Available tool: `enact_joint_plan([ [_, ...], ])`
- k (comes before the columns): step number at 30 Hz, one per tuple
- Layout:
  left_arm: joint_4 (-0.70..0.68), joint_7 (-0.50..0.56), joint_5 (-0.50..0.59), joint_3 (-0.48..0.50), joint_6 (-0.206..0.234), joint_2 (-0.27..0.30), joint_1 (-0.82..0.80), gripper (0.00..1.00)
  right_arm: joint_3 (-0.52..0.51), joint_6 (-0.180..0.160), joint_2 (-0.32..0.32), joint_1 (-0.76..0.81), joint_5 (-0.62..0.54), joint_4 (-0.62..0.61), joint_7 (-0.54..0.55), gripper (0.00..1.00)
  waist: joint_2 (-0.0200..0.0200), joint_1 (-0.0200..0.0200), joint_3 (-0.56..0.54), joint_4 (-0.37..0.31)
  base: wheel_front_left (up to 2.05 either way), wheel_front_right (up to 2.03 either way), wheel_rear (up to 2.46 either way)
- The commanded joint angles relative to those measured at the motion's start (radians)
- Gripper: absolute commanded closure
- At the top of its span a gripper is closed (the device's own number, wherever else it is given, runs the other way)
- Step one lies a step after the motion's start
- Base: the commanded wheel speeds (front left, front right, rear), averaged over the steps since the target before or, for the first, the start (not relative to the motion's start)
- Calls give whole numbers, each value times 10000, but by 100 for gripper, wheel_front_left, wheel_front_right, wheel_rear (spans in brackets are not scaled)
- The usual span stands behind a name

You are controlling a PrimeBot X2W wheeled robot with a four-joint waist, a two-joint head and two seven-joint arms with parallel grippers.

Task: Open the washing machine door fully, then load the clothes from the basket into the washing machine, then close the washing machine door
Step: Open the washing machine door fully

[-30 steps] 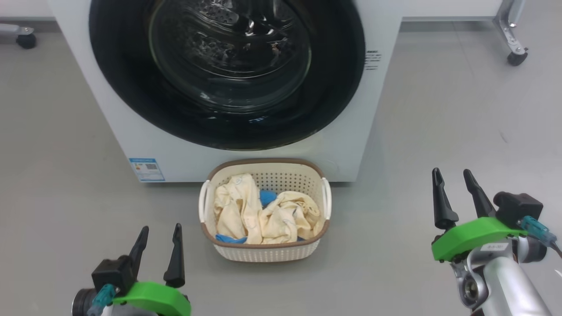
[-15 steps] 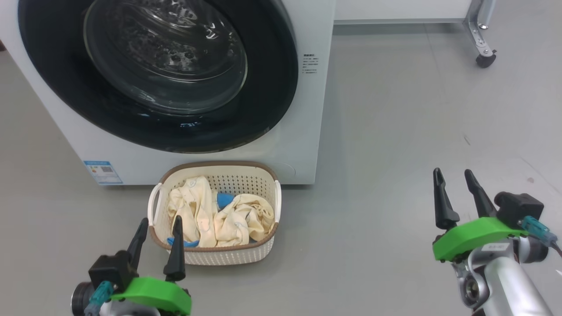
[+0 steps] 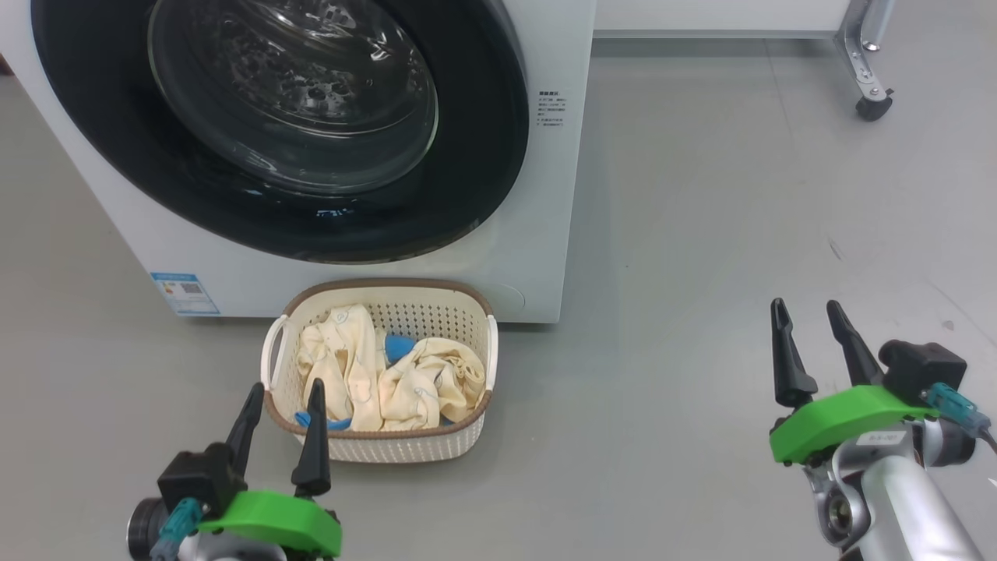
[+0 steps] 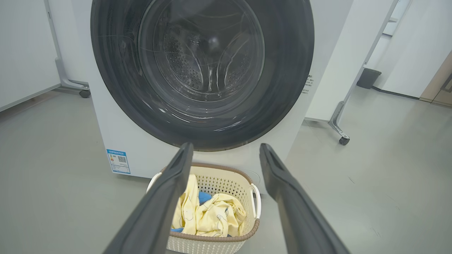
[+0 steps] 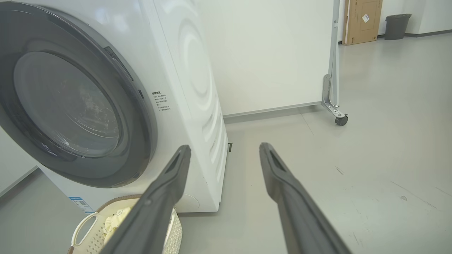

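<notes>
The left fingers (image 3: 314, 436) and right fingers (image 3: 787, 358) stand spread and empty, the left pair near the basket (image 3: 389, 448) of soft, light clothes (image 3: 413, 382) on the floor (image 3: 701, 234) before the washing machine (image 3: 545, 234). The washing machine door (image 3: 483, 156) is shut, stiff, glossy and probably slippery. A slim recess (image 5: 120, 67) at its right rim is perhaps the pull to hook, though the latch is hidden and the door's top is cut off.

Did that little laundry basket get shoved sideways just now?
No. The basket still sits below the washing machine door, between the blue label and the right corner of the washing machine; the camera turned.
</notes>
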Motion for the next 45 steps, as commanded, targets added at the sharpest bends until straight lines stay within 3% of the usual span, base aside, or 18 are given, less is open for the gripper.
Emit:
enact_joint_plan([
  [1,-360,-141,26,414,4,129,-375,0,208,-30,-49,-504,-82,-296,-122,0,0,0,-2,3,0,0,0],
  [45,-340,-141,204,695,4,5,-306,0,345,-30,-49,-461,-26,-279,-122,0,0,0,-176,57,0,0,0],
])
